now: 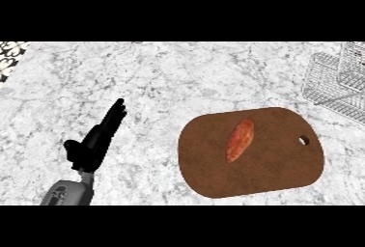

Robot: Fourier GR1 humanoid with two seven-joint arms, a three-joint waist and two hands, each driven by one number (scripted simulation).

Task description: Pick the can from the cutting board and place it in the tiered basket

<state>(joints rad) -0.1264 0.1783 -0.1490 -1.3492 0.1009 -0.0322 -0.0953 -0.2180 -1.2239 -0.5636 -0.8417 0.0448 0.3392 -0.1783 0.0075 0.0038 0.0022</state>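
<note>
1. On the brown cutting board, right of the view's middle, lies an orange-red oblong object. It does not look like a can. It is long and slim, narrows toward both ends, and has a mottled skin, paler orange along one side and redder along the other.
2. The object lies flat on its side and slanted, with its upper end pointing up and a little to the right and its lower end down and to the left. It sits somewhat left of the board's middle, well inside the rim, and nothing touches it but the board.
3. The board has rounded corners and a small round hole near its right edge. It lies flat on the grey-white marbled counter.
4. The tiered basket, made of thin pale wire, stands in the upper right and is cut off by the view's right edge. It is near the board's upper right corner.
5. The left hand shows at the lower left, well apart from the board. It is open and holds nothing. Its fingers are straight and close together, pointing up and slightly right, and the thumb sticks out to the left. Its grey forearm comes in from the lower edge.
6. A black-and-white patterned patch shows at the upper left corner, beside the counter.
</note>
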